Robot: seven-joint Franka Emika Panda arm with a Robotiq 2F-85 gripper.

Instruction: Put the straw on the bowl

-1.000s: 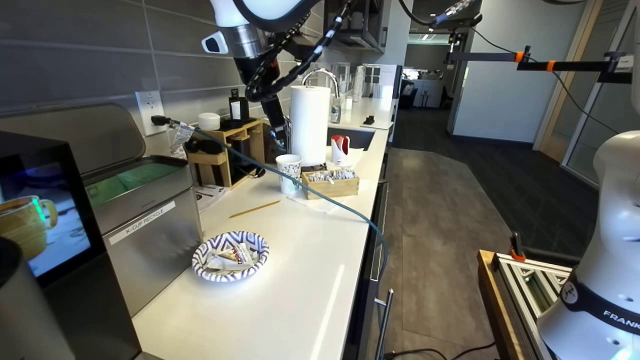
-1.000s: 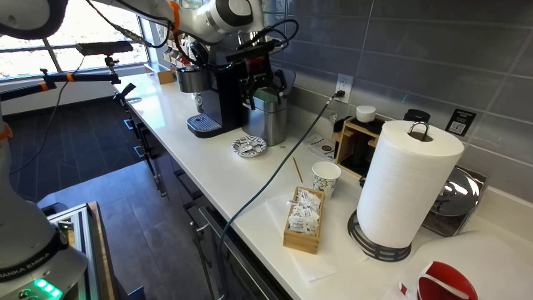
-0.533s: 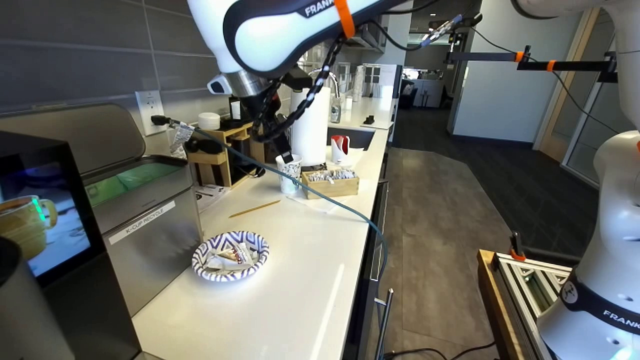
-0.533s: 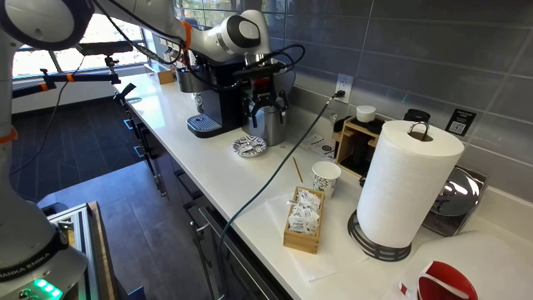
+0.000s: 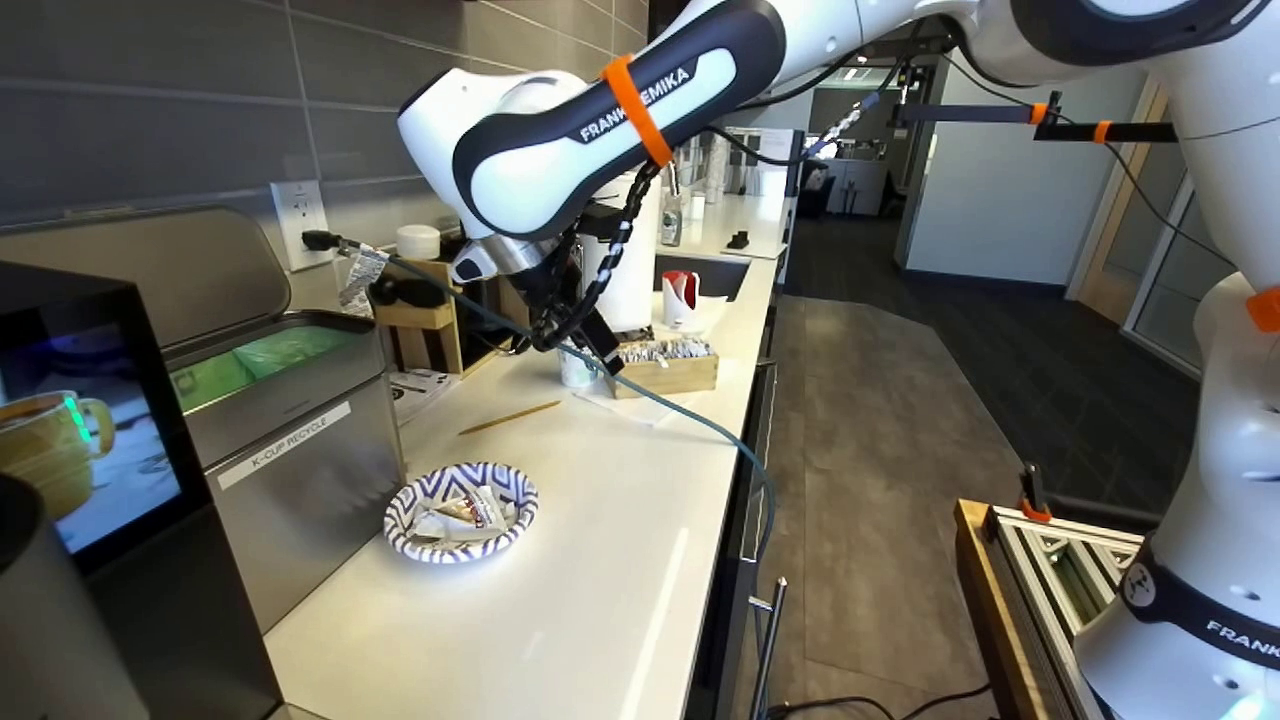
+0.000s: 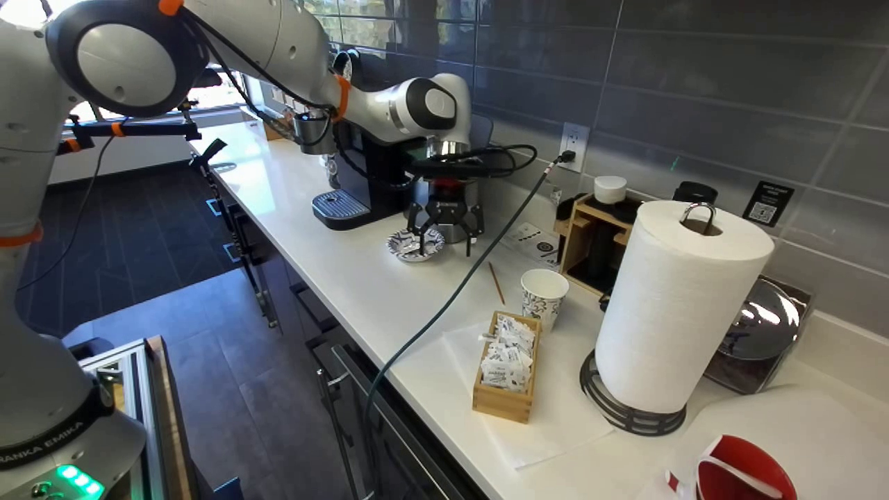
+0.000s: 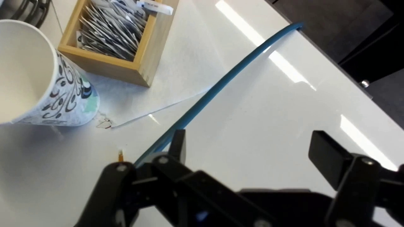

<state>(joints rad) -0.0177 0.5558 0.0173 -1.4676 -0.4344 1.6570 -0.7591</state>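
The straw (image 5: 510,417), a thin tan stick, lies on the counter between the bowl and a paper cup in both exterior views (image 6: 496,283). In the wrist view only its tip (image 7: 120,156) shows, beside the left finger, which hides the rest. The bowl (image 5: 418,497), with its blue-and-white pattern, holds white wrappers and sits near the metal bin; it also shows in an exterior view (image 6: 396,245), partly behind a finger. It is out of the wrist view. My gripper (image 6: 445,248) is open and empty above the counter, fingers pointing down; bare counter shows between its fingertips (image 7: 249,148).
A blue-green cable (image 7: 217,88) crosses over the counter from the wall outlet, close to the left finger. The paper cup (image 6: 544,295), a wooden packet box (image 6: 505,403) and a paper towel roll (image 6: 684,305) stand near the straw. The metal bin (image 5: 320,500) stands beside the bowl.
My gripper has come down towards the counter and moved a little to the right in the first exterior view. The straw, bowl and cup have not moved.
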